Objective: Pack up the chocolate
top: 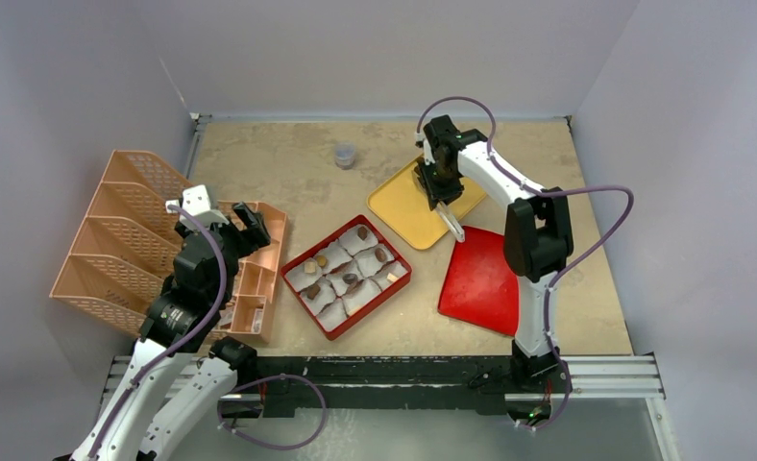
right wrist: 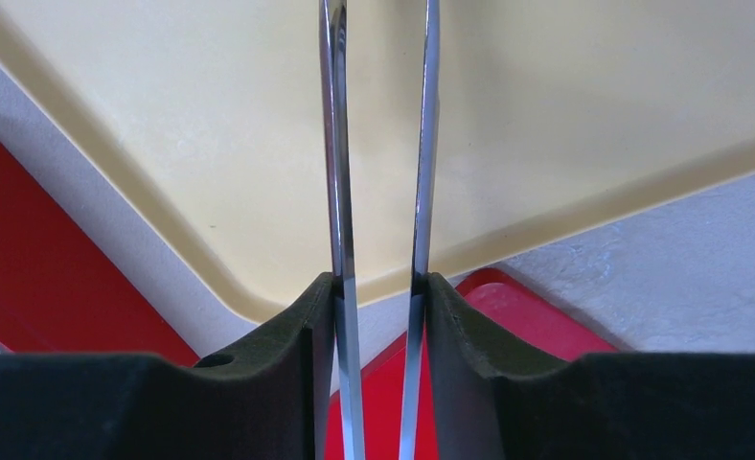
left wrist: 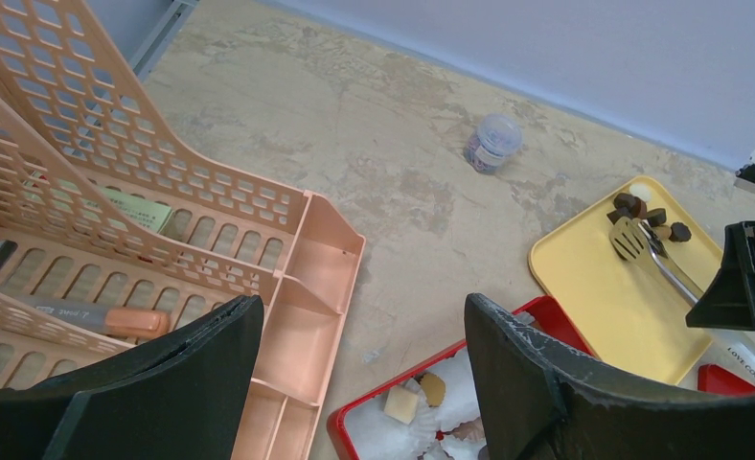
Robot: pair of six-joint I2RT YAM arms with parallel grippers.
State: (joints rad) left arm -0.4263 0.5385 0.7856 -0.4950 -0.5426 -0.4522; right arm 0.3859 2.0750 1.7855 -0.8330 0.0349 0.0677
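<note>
Several dark brown chocolate chunks (left wrist: 642,211) lie at the far end of the yellow tray (top: 403,206). My right gripper (top: 440,187) is over that tray, shut on metal tongs (left wrist: 647,247) whose spoon-like tips reach the chunks. In the right wrist view the pads (right wrist: 307,326) press the two tong arms (right wrist: 340,144), which stay a little apart. The red box (top: 322,245) holds white paper cups, some with chocolate (top: 351,279); a cream chunk (left wrist: 401,403) shows in one. My left gripper (top: 245,226) is open and empty above the peach organizer, left of the box.
The peach desk organizer (top: 125,230) with pens fills the left side. The red lid (top: 480,279) lies right of the box, just in front of the yellow tray. A small clear jar (top: 345,155) stands at the back. Grey walls enclose the table.
</note>
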